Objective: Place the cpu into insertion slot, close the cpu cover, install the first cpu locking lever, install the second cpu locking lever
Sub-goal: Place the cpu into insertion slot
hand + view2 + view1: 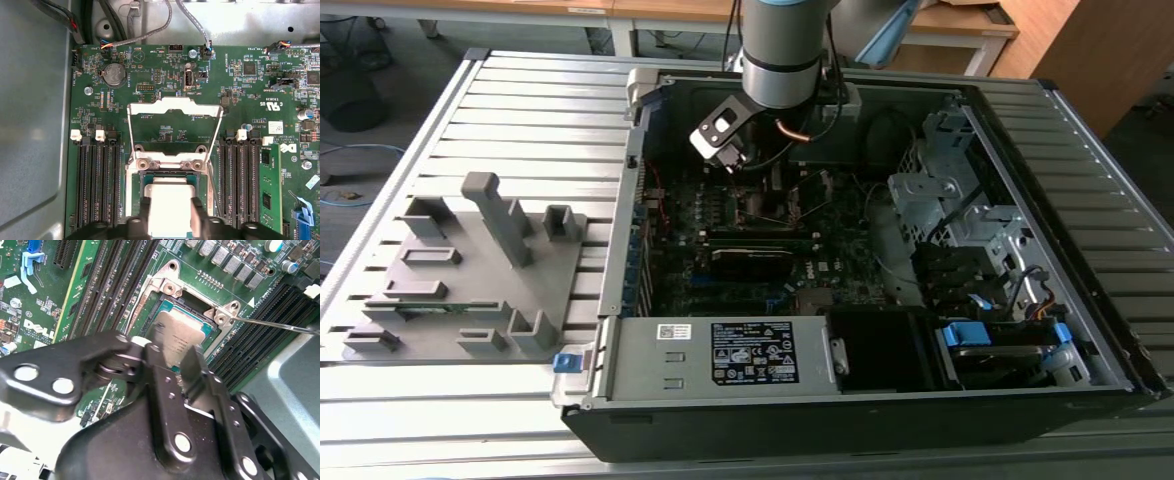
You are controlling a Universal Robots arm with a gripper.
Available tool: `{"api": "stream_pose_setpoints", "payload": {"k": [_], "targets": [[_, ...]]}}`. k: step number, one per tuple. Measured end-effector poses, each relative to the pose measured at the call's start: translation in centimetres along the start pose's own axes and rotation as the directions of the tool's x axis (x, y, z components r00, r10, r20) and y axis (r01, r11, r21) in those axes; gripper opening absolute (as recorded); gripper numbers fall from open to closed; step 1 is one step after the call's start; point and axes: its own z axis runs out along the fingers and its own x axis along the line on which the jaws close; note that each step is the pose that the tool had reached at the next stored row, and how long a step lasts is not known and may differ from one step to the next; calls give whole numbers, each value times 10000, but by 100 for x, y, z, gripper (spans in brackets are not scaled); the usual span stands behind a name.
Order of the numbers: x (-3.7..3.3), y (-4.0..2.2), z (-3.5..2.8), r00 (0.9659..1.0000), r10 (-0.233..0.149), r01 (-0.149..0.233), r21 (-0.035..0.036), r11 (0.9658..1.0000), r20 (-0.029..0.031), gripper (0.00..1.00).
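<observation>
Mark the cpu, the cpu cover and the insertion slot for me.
cpu (170, 197): first wrist view, middle of its bright metal top.
cpu cover (175, 106): first wrist view, far bar of the raised frame.
insertion slot (192, 305): second wrist view, dark socket edge beside the cpu.

the arm (781, 50) is a round silver-grey tube with a black band around it and a pale blue ring above. a small box (720, 128), black with a silver face, is fixed to its side, and a copper-coloured cable (786, 131) loops beneath. the gripper (172, 357) is matte black in the second wrist view: flat link plates with rounded ends, joined by round silver pins (182, 442), with small dark screws (171, 395) set in the middle plate.
</observation>
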Motion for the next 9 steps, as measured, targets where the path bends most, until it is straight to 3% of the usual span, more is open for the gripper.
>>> {"api": "stream_pose_setpoints", "payload": {"k": [5,9], "targets": [[0,0,0,10000,0,0,0,10000,2,24],[0,0,0,10000,0,0,0,10000,4,12]]}}
